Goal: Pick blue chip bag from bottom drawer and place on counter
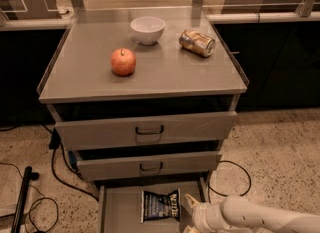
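The blue chip bag (160, 205) lies flat on the floor of the open bottom drawer (119, 212), white lettering up. My gripper (188, 216) is at the bottom of the view, just right of the bag, over the drawer's right side. Its fingers (191, 201) are spread open and hold nothing; one tip is close to the bag's right edge. The white arm runs off to the lower right. The counter (170, 74) is the grey cabinet top above.
On the counter stand a red apple (123, 61), a white bowl (147, 29) and a crushed can (197, 43). Two upper drawers with dark handles (149, 130) stick out slightly. Black cables (55, 169) lie on the floor at left.
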`<state>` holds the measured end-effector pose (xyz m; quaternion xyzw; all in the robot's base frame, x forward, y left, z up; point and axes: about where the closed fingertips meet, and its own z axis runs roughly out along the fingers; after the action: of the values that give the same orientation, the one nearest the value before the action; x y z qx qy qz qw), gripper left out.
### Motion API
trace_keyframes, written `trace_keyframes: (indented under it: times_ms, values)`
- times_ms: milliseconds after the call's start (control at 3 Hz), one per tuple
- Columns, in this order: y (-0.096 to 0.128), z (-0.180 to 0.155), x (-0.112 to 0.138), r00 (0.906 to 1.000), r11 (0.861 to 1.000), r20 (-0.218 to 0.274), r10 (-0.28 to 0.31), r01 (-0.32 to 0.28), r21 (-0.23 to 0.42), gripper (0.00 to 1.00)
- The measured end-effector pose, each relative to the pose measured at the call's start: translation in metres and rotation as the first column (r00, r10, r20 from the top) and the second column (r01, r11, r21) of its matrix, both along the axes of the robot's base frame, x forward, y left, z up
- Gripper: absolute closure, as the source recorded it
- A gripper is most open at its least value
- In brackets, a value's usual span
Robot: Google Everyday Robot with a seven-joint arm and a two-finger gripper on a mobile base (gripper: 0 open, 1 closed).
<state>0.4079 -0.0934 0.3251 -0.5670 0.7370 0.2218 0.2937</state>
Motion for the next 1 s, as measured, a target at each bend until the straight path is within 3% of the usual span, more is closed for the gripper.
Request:
trace_keyframes:
  times_ms: [333,667,1000]
  values:
    - [0.013,-0.021,0.025,0.9996,1.0,0.028,-0.004,0.004,0.028,0.0]
    - [0.015,-0.034,0.058,0.9982,0.999,0.042,-0.043,0.043,0.009,0.0]
    - [0.015,-0.034,0.058,0.9982,0.999,0.041,-0.043,0.043,0.01,0.0]
